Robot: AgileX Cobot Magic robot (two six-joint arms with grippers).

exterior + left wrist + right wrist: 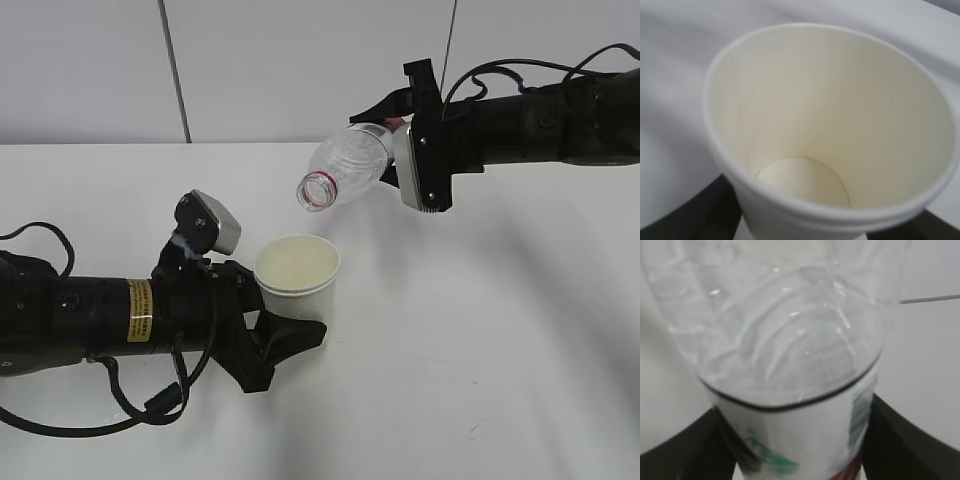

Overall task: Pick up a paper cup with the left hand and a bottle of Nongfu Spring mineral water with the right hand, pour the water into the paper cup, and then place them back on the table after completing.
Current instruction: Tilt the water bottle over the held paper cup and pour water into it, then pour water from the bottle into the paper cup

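L hand (290,335) jaws clamped on paper cup (296,275), upright | R hand (400,125) grips bottle (350,165), tipped, mouth at cup's 12 o'clock, apart

Behind my workspace stood a pale grey panelled wall (280,70), a dark vertical seam (175,70), soft even light.

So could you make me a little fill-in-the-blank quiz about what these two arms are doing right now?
1. The left tool holds a paper ____ just above the table.
2. The bottle in the right tool is tilted with its open mouth pointing toward the ____.
3. The bottle's cap is ____.
4. Seen from the left wrist, the inside of the cup looks ____.

Missing words: cup; cup; off; dry
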